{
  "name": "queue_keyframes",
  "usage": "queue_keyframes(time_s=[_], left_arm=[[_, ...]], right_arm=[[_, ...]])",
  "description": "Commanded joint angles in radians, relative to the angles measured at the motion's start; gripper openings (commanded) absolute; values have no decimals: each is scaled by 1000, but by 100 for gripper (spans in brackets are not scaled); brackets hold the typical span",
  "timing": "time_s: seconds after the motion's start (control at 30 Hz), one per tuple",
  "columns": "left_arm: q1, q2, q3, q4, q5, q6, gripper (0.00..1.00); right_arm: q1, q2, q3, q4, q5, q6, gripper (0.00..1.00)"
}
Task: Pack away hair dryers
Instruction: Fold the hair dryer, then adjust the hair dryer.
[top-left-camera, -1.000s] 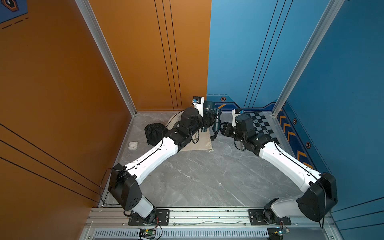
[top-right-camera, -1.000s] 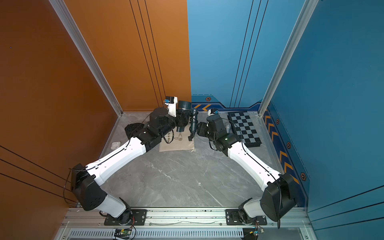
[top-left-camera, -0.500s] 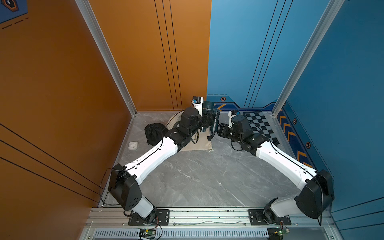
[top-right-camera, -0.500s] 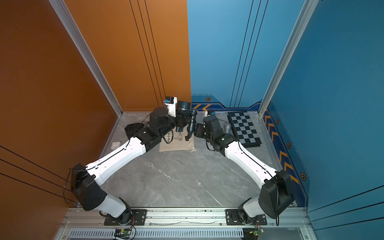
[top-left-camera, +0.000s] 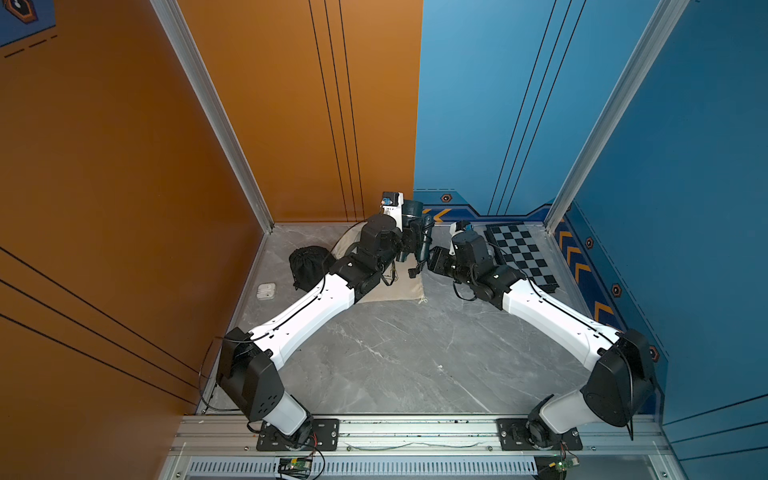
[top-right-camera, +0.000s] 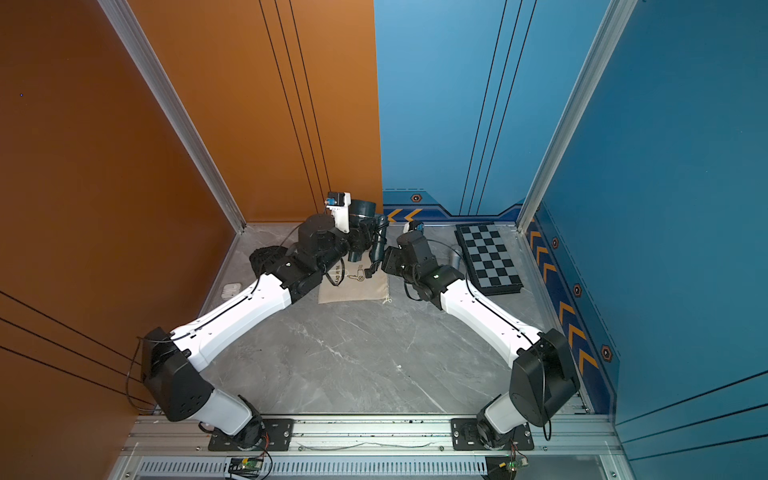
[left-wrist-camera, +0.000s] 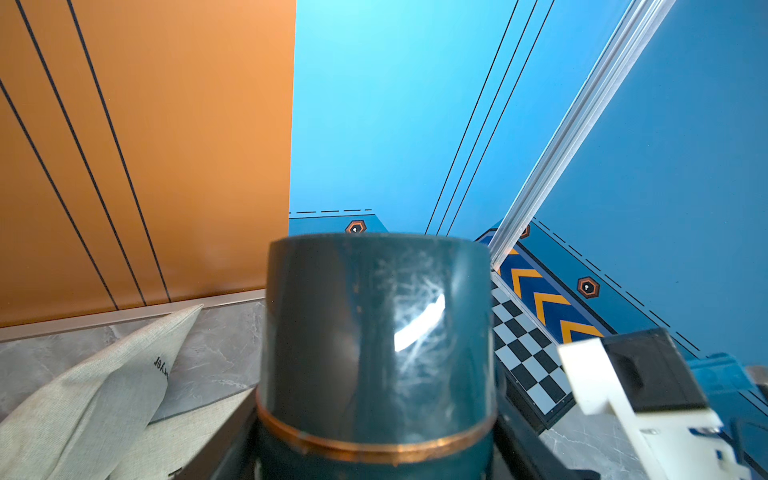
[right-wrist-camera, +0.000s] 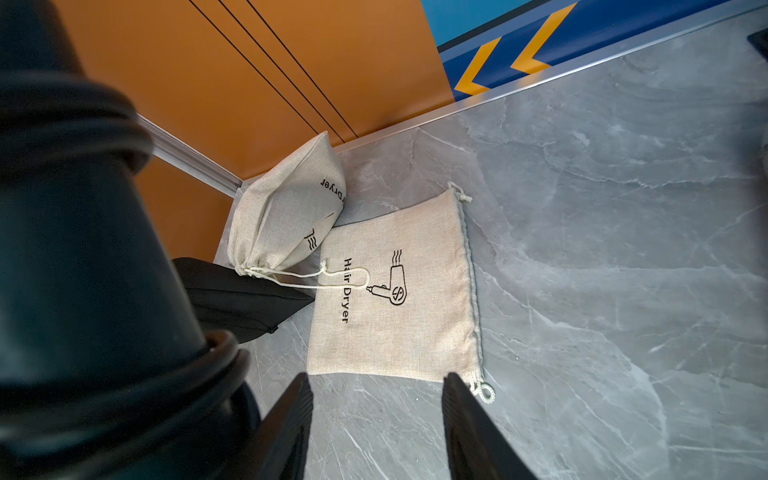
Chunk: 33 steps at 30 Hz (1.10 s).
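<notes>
**One hair dryer aloft in the left arm's grip**

One dark teal plastic hair dryer (top-left-camera: 412, 208) with a copper ring round its barrel hangs above the grey marble bench (top-left-camera: 395, 353). It is at about 12 o'clock, counting from the bench's middle with 12 at the back wall. The left gripper (top-left-camera: 409, 237) has its fingers closed on the barrel. The handle, wound with black cord, points down over a flat beige drawstring bag (right-wrist-camera: 395, 332) printed "Hair Dryer".

The right gripper (right-wrist-camera: 376, 428) reaches in from 1 o'clock. Its fingers (right-wrist-camera: 291, 428) stand moderately apart just beside the handle and hold nothing.

A second beige bag, stuffed full (right-wrist-camera: 286, 212), lies at 11 o'clock against the orange wall, and its white cord trails onto the flat bag. A bulging black cloth bag (top-left-camera: 307, 262) sits at 10 o'clock, just beside the flat one. A small white case (top-left-camera: 266, 290) lies near 9 o'clock by the wall. A black-and-grey chessboard (top-left-camera: 523, 253) lies at 2 o'clock.
</notes>
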<state>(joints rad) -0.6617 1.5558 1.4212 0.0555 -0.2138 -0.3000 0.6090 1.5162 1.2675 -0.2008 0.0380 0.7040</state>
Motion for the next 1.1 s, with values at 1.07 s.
queue_keyframes(time_s=[1.07], left_arm=[[4, 45, 45, 172, 90, -425, 1]], right_arm=[[-155, -279, -525, 1035, -359, 182, 83]])
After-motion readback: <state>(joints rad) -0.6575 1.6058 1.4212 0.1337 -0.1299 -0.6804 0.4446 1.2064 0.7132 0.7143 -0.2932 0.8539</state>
